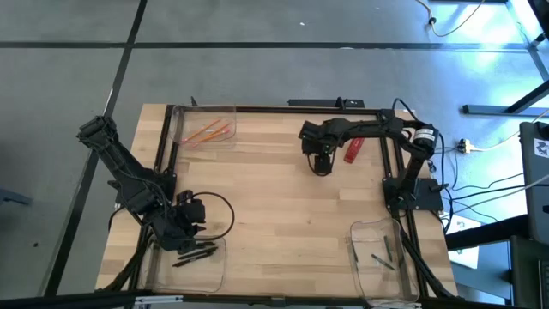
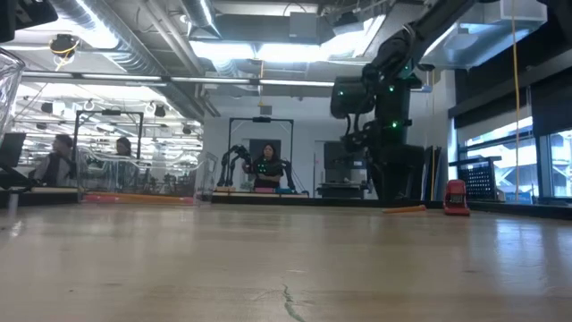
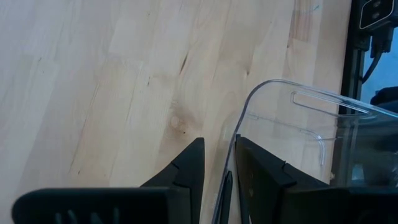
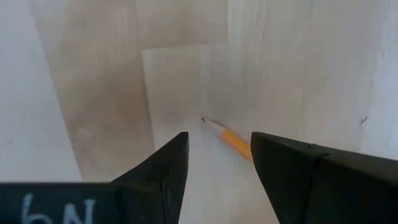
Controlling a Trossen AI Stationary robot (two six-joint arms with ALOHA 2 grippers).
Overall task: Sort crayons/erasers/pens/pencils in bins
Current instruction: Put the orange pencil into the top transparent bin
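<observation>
An orange pencil (image 4: 231, 139) lies flat on the wood at the table's far right, also in the low view (image 2: 404, 209). My right gripper (image 4: 217, 138) (image 1: 321, 168) points straight down above it, open, one finger on each side, not touching. My left gripper (image 3: 219, 148) (image 1: 192, 221) waits at the near left over the rim (image 3: 237, 134) of a clear bin (image 1: 190, 262), open by a narrow gap. Black pens (image 1: 194, 251) lie in that bin. Orange pencils (image 1: 208, 131) lie in the far-left bin (image 1: 182, 129).
A thick red thing (image 1: 352, 151) (image 2: 456, 199) lies just right of my right gripper. A third clear bin (image 1: 382, 249) stands at the near right with a few thin sticks in it. A black frame (image 1: 274, 108) edges the table. People sit in the room beyond.
</observation>
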